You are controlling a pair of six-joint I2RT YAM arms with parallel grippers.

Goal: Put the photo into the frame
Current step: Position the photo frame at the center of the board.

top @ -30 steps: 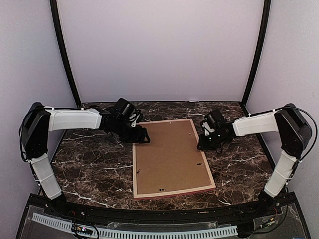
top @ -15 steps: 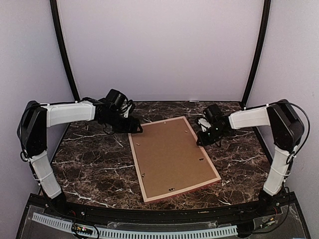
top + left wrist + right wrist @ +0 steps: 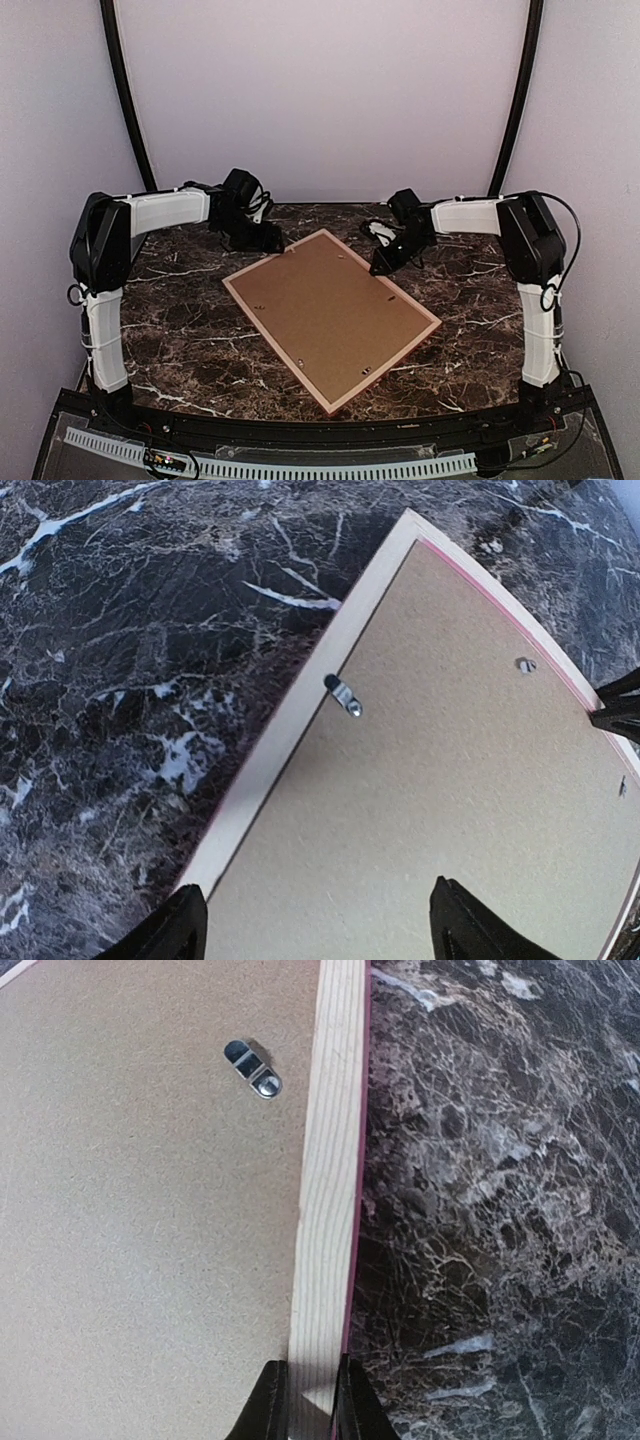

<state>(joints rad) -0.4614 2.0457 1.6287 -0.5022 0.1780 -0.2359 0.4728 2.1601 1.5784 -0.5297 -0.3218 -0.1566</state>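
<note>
While my right end effector (image 3: 308,1400) pinches the frame (image 3: 325,1160), seemingly to steady it, my left end effector (image 3: 320,925) hangs open above it.

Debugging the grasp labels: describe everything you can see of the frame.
The frame lies face down, set diagonally on the marble table. Its thin rails look like light wood with a pink outer edge. A brown backing board fills it, with small metal clips on it. The right hand pinches the far right rail; the left hand hovers open over the far left rail, contact unclear.
</note>
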